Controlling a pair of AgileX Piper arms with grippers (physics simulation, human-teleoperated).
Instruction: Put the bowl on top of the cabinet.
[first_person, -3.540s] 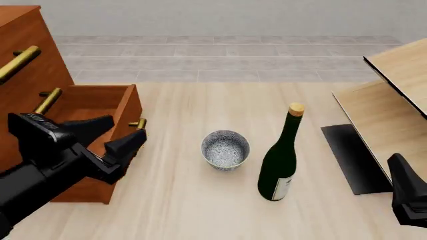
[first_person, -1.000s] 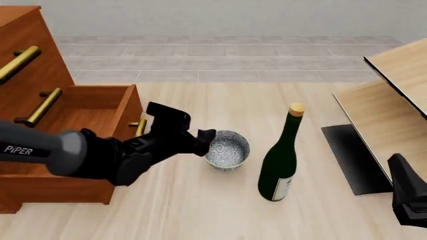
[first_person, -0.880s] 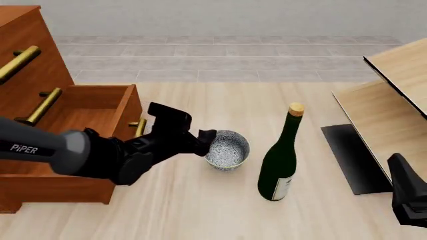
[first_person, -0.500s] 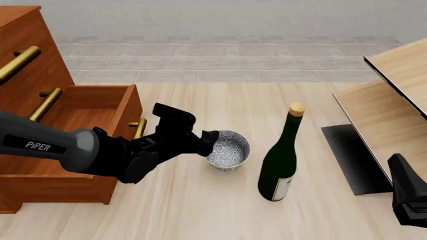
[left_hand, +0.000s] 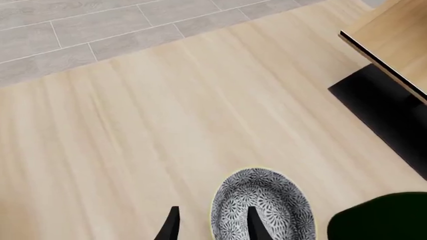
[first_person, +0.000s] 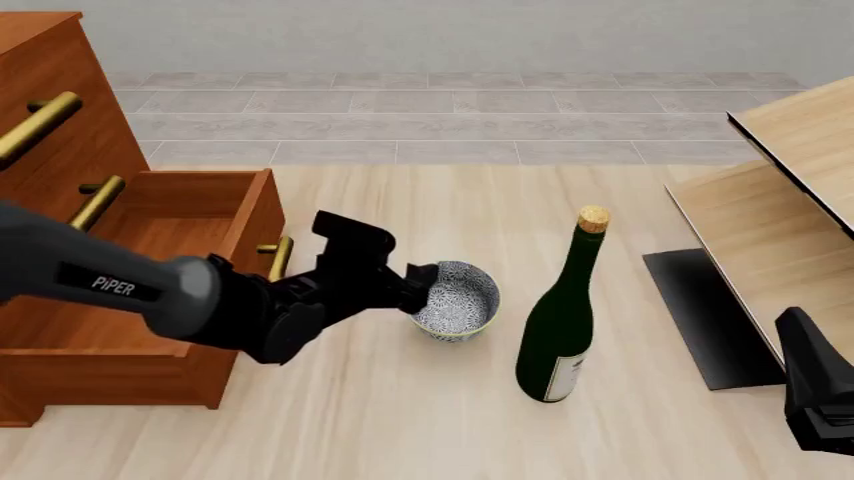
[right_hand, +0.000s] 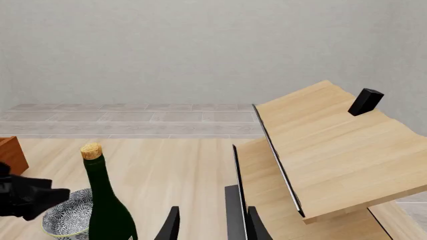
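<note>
- The left tool (first_person: 416, 285) has reached across from beside the cabinet (first_person: 80, 200) to the bowl (first_person: 454, 300).
- Its partly open fingers (left_hand: 254, 226) are straddling the bowl's near rim.
- The right tool (right_hand: 208, 225) is hanging slightly open, holding nothing.

The bowl (first_person: 455, 300) was white with tiny grey speckles inside and out. The cabinet (first_person: 94, 230) was reddish-brown wood with shiny gold handles (first_person: 94, 202). The bottle (first_person: 561, 325) was dark green with a tan cork (first_person: 591, 218) and a white label. The counter (first_person: 427, 420) was pale wood. The left arm (first_person: 160, 295) was black and grey.
</note>
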